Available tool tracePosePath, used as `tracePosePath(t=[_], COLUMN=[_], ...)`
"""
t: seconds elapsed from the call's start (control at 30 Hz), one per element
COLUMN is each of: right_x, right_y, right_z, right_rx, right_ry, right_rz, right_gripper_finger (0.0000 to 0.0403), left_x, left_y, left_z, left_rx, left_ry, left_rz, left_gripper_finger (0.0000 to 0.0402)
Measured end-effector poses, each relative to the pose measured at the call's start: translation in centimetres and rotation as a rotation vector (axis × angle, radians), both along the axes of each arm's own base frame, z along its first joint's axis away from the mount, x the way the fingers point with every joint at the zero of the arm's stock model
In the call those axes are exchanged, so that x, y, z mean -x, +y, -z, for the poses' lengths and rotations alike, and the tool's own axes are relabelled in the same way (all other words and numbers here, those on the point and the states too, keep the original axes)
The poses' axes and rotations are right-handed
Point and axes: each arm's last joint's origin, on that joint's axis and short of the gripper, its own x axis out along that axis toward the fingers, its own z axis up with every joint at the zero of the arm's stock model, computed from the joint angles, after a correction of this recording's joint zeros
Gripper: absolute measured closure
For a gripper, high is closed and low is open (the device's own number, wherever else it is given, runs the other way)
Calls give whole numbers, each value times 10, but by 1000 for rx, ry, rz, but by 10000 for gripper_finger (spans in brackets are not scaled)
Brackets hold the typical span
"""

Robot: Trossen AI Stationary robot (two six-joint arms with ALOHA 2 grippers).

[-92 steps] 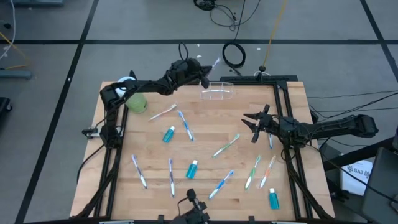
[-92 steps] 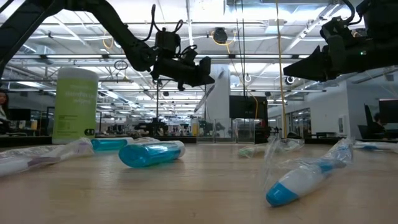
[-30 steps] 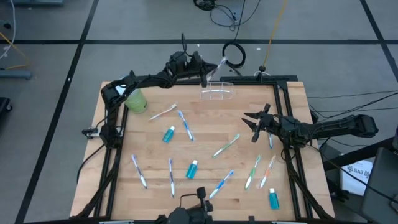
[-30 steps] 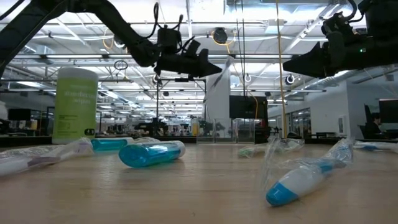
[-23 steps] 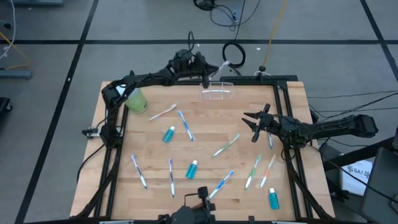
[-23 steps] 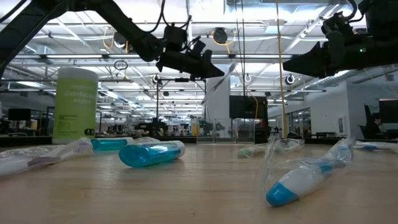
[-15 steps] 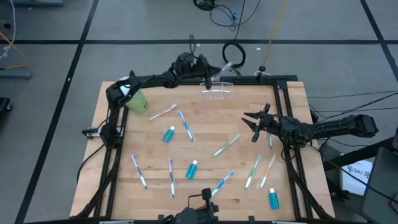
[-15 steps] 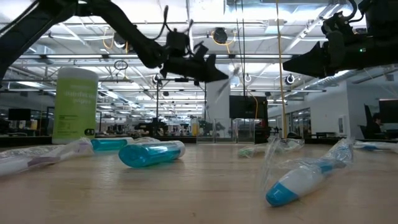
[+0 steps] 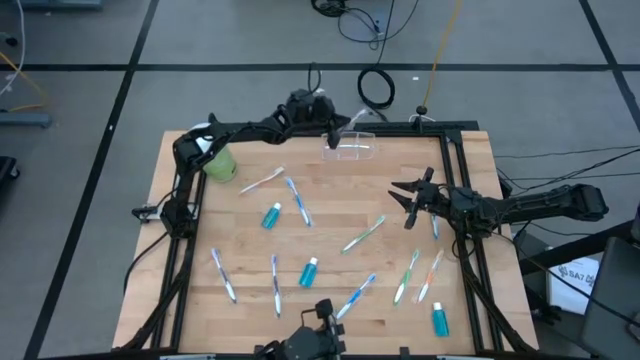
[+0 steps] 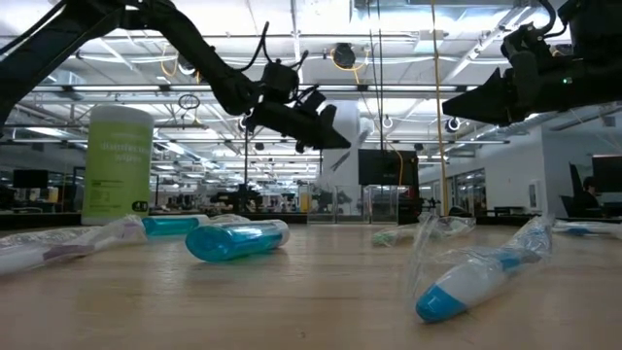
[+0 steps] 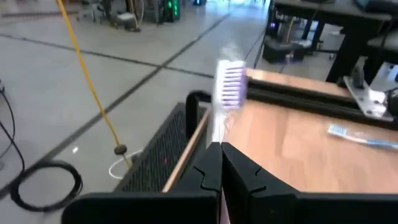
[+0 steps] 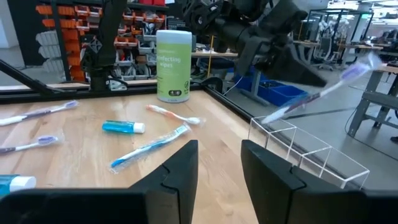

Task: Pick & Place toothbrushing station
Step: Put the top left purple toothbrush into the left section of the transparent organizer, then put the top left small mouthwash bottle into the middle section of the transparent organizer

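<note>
Thin plastic-wrapped toothbrush with purple bristles (image 11: 231, 83) is pinched in the closed left gripper (image 9: 332, 132), tilted above the clear plastic compartment holder (image 9: 350, 147) at the table's far edge. Left arm reaches across the back; right gripper (image 9: 408, 205), jaws apart and empty, hovers over the table's right side.

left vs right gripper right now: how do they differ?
Left gripper is at the table's far edge, over the clear holder; right gripper hangs over the right side. Left is shut on a purple-bristled toothbrush; right holds nothing. Left's fingers are pressed together; right's fingers stand apart. Shared: both are above the table, not touching it.
</note>
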Motion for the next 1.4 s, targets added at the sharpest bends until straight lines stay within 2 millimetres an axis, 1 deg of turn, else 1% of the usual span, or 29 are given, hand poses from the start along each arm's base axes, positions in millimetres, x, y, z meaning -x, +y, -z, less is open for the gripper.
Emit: tracePosePath(t=[0.13, 0.23, 0.47, 0.57, 0.73, 0.83, 1.0, 1.07, 1.27, 1.4], right_x=[0, 0, 0, 0, 0, 0, 0, 0, 0, 0], right_y=[0, 0, 0, 0, 0, 0, 0, 0, 0, 0], right_z=[0, 0, 0, 0, -1, -1, -1, -1, -1, -1], right_rx=[4, 4, 6, 6, 7, 9, 10, 10, 10, 10], right_ry=[2, -1, -1, -1, -4, -3, -3, -3, -3, -3], right_rz=[0, 0, 0, -1, 0, -1, -1, -1, -1, -1], right_gripper_finger=[289, 289, 289, 289, 289, 289, 289, 289, 289, 289], left_x=[-2, -3, -2, -1, 2, -1, -4, -4, -5, -4], left_y=[-2, -5, -4, -4, -8, -13, -20, -22, -25, -31], left_z=[-1, 1, 3, 8, 19, 21, 23, 24, 26, 19], left_rx=[-6, 2, 1, 18, 54, 47, 36, 37, 41, 29], left_ry=[-8, 17, 38, 93, 213, 237, 278, 301, 320, 353], left_rz=[6, 10, -40, -99, -116, -121, -161, -177, -225, -232], left_gripper_finger=[401, 401, 399, 397, 398, 394, 398, 388, 338, 315])
